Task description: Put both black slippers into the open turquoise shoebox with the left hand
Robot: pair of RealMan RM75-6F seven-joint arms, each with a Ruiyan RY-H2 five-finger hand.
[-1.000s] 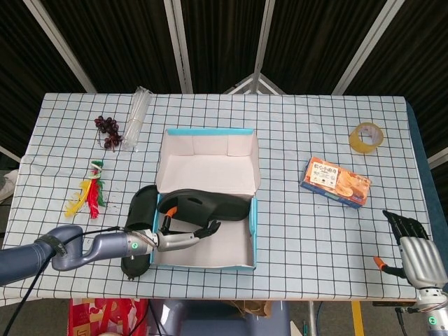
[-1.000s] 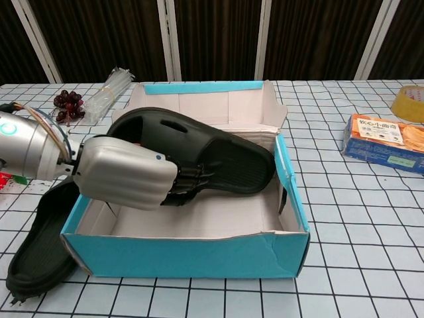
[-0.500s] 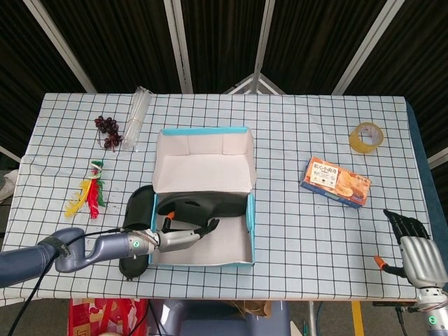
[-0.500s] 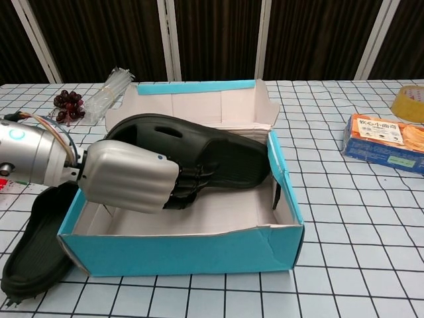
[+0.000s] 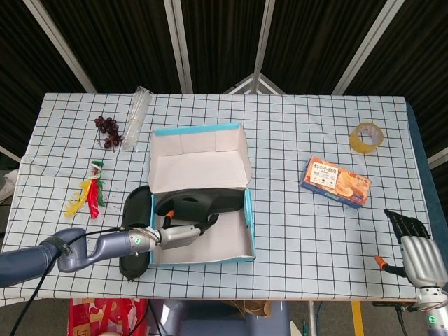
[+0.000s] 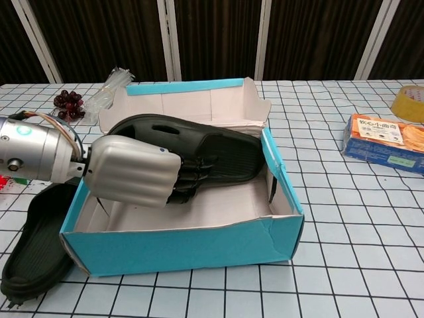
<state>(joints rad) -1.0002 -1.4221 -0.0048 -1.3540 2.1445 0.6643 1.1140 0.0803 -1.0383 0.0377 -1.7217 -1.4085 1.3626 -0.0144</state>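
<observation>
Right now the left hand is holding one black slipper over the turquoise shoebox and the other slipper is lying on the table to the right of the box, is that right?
Not quite. The left hand does hold one black slipper over the turquoise shoebox, but the other slipper lies on the table to the left of the box, as the chest view shows.

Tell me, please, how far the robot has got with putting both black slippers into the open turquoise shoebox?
Done: nothing is settled yet. In hand: the left hand holds one black rubber slipper inside the open turquoise cardboard shoebox, its toe propped on the far edge, not lying flat. Left: releasing it, then fetching the second black slipper, which lies on the checked tablecloth by the box's left side. The right hand holds nothing.
</observation>
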